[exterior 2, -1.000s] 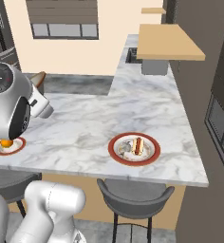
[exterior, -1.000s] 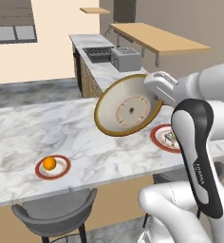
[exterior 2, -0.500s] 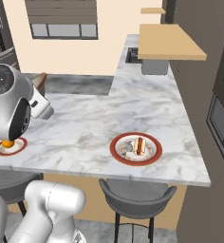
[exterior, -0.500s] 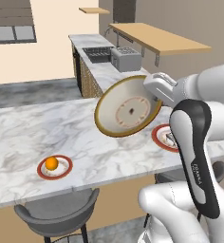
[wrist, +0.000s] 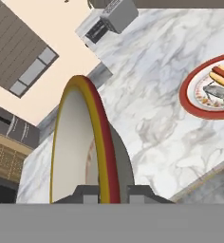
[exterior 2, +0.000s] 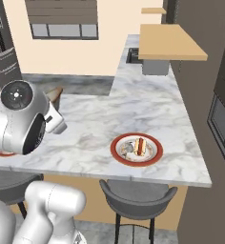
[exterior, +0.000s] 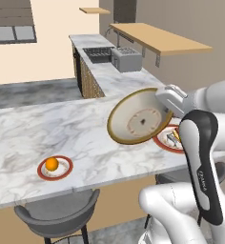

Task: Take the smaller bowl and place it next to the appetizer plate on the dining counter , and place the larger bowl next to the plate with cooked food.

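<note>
Hanging in the air at the centre right of the left base view, the wide shallow cream bowl with a brown-gold rim [exterior: 139, 116] is tipped up on edge, its open face turned toward the camera and its faint reddish rings visible inside. The tool [wrist: 106, 192] pinches the bowl's rim, its two dark finger tips pressed against either side of the edge at the bottom of the hand view. The bowl is held clear above the long white-grey veined marble tabletop [exterior: 57, 131], not touching it.

Just past the bowl's lower right edge in the left base view, partly hidden behind the white arm, lies the round red-rimmed white plate with brownish pieces of food [exterior: 169, 139]. In the hand view that plate [wrist: 212, 87] sits at the upper right, well to the right of the tool, with bare marble between it and the bowl. In the right base view the plate [exterior 2: 136, 148] rests near the front edge of the tabletop, right of centre.

Far off at the lower left of the left base view sits the small red-rimmed plate with one orange ball [exterior: 55, 167].

Judging from this, the bowl must travel down and toward the plate of cooked food, and be levelled flat before release.
</note>
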You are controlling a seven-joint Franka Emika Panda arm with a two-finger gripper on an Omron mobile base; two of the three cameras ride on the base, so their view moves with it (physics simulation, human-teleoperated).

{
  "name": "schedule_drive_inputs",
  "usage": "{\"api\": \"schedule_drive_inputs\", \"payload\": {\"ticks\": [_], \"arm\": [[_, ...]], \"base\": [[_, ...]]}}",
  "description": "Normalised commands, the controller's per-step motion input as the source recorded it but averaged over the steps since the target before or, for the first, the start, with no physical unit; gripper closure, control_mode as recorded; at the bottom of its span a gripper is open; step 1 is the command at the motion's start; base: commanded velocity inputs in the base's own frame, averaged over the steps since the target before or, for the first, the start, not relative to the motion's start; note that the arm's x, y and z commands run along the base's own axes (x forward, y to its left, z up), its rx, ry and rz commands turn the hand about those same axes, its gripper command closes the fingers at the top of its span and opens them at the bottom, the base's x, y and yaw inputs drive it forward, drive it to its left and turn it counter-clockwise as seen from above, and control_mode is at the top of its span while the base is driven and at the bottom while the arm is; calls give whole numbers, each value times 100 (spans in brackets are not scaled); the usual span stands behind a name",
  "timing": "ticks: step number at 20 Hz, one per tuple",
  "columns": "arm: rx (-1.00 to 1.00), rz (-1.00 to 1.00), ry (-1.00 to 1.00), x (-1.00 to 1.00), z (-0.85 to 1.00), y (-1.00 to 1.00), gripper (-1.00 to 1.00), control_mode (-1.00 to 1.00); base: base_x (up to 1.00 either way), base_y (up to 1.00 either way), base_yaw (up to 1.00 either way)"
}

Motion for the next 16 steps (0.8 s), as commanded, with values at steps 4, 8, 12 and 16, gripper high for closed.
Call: {"api": "schedule_drive_inputs", "payload": {"ticks": [4,8,12,16], "arm": [[12,-30,3,0,-24,-31,100,-100],[14,-21,11,0,-3,-22,100,-100],[17,-1,27,18,-17,-14,100,-100],[4,0,13,26,-49,-1,100,-100]], "base": [[0,0,0],[0,0,0],[0,0,0],[0,0,0]]}}
